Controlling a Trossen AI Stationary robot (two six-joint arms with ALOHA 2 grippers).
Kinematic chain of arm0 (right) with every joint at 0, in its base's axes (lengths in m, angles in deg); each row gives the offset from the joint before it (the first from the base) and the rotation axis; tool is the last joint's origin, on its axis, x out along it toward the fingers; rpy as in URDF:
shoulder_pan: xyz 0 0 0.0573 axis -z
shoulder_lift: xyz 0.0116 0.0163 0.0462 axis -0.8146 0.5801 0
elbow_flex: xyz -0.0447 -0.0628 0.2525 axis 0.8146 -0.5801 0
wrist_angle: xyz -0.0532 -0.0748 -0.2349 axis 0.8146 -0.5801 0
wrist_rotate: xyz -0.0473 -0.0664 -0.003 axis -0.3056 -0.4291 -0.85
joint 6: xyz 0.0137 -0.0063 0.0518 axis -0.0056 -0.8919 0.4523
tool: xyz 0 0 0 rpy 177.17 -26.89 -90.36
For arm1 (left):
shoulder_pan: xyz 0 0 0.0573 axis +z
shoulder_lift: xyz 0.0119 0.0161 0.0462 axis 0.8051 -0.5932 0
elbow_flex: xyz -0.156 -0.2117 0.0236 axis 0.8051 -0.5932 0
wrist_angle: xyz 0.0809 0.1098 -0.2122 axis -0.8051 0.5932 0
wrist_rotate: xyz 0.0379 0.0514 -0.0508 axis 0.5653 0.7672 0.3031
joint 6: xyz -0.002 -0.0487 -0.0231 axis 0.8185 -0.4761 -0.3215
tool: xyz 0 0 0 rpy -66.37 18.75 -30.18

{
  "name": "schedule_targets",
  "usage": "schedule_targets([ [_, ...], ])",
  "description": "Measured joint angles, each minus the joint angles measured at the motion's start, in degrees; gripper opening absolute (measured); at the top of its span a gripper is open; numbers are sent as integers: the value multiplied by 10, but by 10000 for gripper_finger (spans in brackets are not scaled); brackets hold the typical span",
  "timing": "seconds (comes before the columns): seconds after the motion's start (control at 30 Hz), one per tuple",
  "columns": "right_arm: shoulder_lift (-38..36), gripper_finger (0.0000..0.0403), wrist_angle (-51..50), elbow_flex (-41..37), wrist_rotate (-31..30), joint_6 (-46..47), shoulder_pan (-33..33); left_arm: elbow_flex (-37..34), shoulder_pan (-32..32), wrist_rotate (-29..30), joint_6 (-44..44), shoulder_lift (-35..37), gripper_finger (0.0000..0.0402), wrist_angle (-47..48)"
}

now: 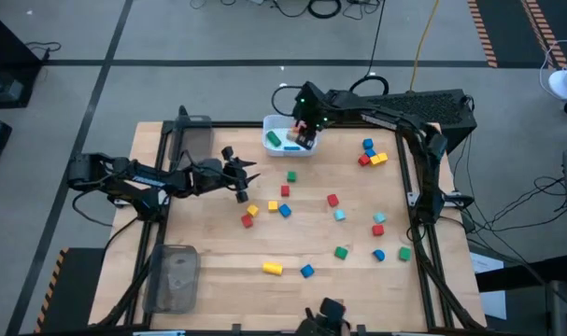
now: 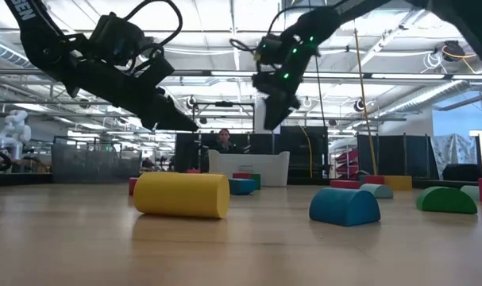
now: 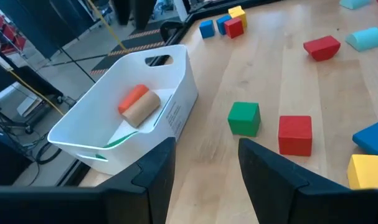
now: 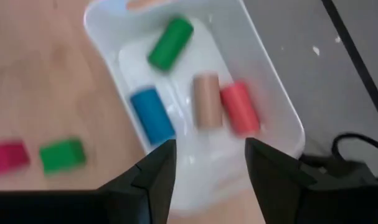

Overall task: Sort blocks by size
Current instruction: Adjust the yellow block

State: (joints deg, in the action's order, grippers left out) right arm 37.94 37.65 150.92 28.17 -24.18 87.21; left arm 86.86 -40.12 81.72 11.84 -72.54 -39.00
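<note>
Over at the left of the high view, two clear grey trays (image 1: 194,133) (image 1: 176,278) lying along the bench (image 1: 218,243) edge. Just right of them, left claw (image 1: 243,177) hanging above bare wood at centre-left, fingers parted, gripping nothing. Below and right of it, a loose scatter of blocks: red (image 1: 248,220) and yellow (image 1: 253,210) touching, blue (image 1: 284,210) near them, a yellow cylinder (image 1: 272,268) and blue piece (image 1: 306,271) toward the lower edge. Up at top centre, white bin (image 1: 285,138), with right claw (image 1: 304,138) poised directly over it, fingers apart and empty. Inside the bin, from the right wrist view: green cylinder (image 4: 170,42), blue cylinder (image 4: 152,116), tan cylinder (image 4: 206,101) and red cylinder (image 4: 240,107), the last two side by side. Further right, a tight cluster of blue, red and yellow blocks (image 1: 373,156) at upper right, plus green (image 1: 404,253) and blue (image 1: 379,254) ones at lower right.
</note>
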Motion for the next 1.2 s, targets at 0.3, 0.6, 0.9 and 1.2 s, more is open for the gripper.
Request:
schedule_targets([
  [0.3,-73,176,-169,-17,-20,-16,0,0,-3,-1,-23,0,177,22],
  [0.6,-155,176,-220,-117,-72,5,22,0,-5,-4,-45,0,177,45],
  [0.9,-222,176,-201,-266,-80,108,79,0,-13,-5,-45,0,177,47],
  [1.2,-234,176,-146,-375,-84,214,132,0,-13,-4,-44,0,177,25],
])
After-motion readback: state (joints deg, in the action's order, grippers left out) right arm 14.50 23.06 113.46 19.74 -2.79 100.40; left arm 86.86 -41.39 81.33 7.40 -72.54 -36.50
